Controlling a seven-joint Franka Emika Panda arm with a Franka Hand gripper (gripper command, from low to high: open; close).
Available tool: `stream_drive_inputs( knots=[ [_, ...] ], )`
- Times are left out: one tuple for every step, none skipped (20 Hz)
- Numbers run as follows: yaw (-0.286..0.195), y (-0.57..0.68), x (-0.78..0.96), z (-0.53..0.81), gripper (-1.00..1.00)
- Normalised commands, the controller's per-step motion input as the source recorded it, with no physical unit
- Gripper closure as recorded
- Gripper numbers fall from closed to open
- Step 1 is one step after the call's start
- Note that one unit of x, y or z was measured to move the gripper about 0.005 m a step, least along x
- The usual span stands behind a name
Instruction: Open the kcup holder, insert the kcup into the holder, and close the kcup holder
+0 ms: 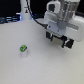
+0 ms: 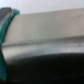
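Hand (image 1: 62, 42) above white table (image 1: 30, 67), fingers slightly spread, holding nothing, kcup (image 1: 23, 49) well apart

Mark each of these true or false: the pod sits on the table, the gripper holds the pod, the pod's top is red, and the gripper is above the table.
1. The small white cup-shaped pod with a green top sits on the white table: true.
2. The grey-and-black robot gripper holds the pod: false, the two are apart.
3. The pod's top is red: false, it is green.
4. The gripper is above the table: true.
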Motion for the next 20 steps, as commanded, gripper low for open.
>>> stream_drive_inputs(
  knots=[
    [-0.117, -0.04, 0.31, 0.3, -1.0],
    [-0.127, -0.1, 0.3, 0.36, -1.0],
    [-0.171, -0.25, 0.22, 0.45, -1.0],
    [-0.186, -0.29, 0.21, 0.46, -1.0],
    [-0.2, -0.35, 0.19, 0.46, -1.0],
    [-0.23, -0.37, 0.23, 0.44, -1.0],
    [-0.236, -0.41, 0.18, 0.44, -1.0],
    [-0.234, -0.43, 0.13, 0.43, -1.0],
    [-0.237, -0.46, 0.09, 0.42, -1.0],
    [-0.243, -0.48, 0.05, 0.39, -1.0],
    [-0.254, -0.48, 0.02, 0.38, -1.0],
    [-0.266, -0.45, 0.0, 0.38, -1.0],
    [-0.282, -0.4, 0.0, 0.38, -1.0],
    [-0.292, -0.37, 0.01, 0.36, -1.0],
    [-0.299, -0.36, 0.0, 0.34, -1.0],
    [-0.316, -0.33, -0.01, 0.33, -1.0],
    [-0.312, -0.34, -0.01, 0.32, -1.0],
    [-0.309, -0.34, -0.02, 0.31, -1.0],
    [-0.308, -0.34, -0.02, 0.3, -1.0],
    [-0.308, -0.35, -0.02, 0.28, -1.0]
  ],
)
